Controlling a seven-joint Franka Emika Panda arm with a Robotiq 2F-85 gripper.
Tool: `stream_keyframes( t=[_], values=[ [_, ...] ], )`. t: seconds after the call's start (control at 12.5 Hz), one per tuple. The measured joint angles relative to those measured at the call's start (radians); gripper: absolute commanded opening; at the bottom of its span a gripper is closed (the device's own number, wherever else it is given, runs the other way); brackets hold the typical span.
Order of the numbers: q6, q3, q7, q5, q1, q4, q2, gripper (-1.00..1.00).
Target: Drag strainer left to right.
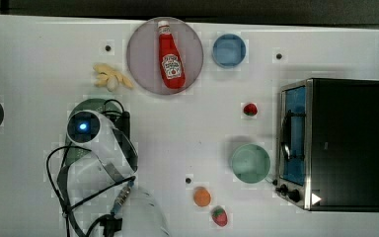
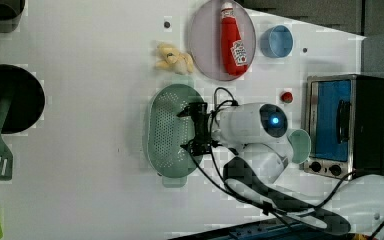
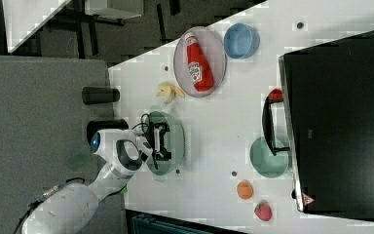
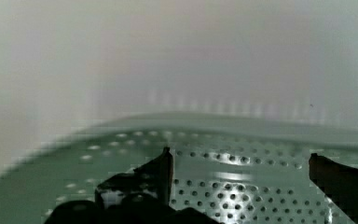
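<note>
Top view: the strainer is seen at the top view's left on the white table, mostly covered by the arm, below the bananas; a ketchup bottle lies on a round plate, a blue bowl beside it, a green bowl just beside the toaster oven. Left view: the gripper is placed over the strainer, jaws spread wide with nothing held, fingers inside the basin near its right wall. Right view: the gripper is seen over the strainer, well apart from the green bowl; an orange and a strawberry lie nearby. Wrist view: two dark fingertips are spread wide apart just above the perforated floor of the strainer; contact cannot be told.
</note>
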Motion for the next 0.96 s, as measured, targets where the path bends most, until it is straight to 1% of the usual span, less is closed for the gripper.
stream_keyframes(
  t=[0.08,0.24,0.56,0.72,0.8,0.96],
  values=[
    [0.005,-0.007,-0.002,0.018,-0.011,-0.016,-0.022,1.00],
    [0.016,-0.019,-0.024,0.019,-0.035,-0.041,-0.052,1.00],
    [0.022,-0.069,-0.078,0.024,-0.075,-0.127,-0.107,1.00],
    [0.030,-0.067,-0.112,-0.013,-0.123,-0.141,-0.102,1.00],
    [0.029,-0.072,-0.143,-0.012,-0.138,-0.145,-0.102,1.00],
    [0.023,-0.110,-0.183,-0.006,-0.141,-0.145,-0.109,1.00]
  ],
)
